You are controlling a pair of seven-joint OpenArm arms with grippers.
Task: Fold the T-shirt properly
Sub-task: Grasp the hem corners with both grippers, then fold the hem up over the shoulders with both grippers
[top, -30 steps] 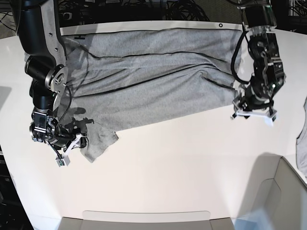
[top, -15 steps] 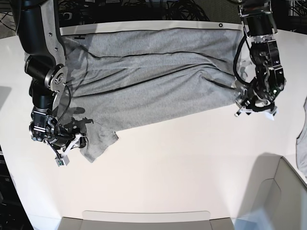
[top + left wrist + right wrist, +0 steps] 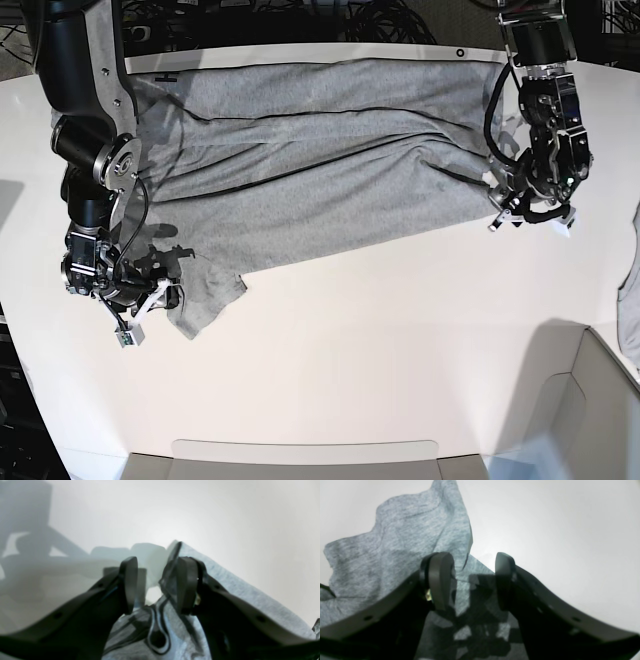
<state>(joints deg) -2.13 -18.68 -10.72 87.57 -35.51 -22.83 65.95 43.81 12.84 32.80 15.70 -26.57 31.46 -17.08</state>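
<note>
White and glossy, the desk [image 3: 380,340] carries the T-shirt [image 3: 300,150], which lies spread across its far half in long creases, one sleeve trailing toward the near left in the base view.

At the shirt's right edge in that view, the left gripper [image 3: 156,585] has its jaws parted by a moderate gap. A dark-trimmed fold of the grey cloth lies below them; both fingers stand clear of it, so nothing is clamped. Pale desk shows past the tips.

Over the trailing sleeve, the right gripper [image 3: 473,580] is likewise parted by a moderate gap. Its fingers [image 3: 440,580] hover over the heather-grey fabric, whose crumpled edge stands up just beside the left-hand one, with shadowed cloth below the opening. Whether the tips touch the cloth I cannot tell.
</note>
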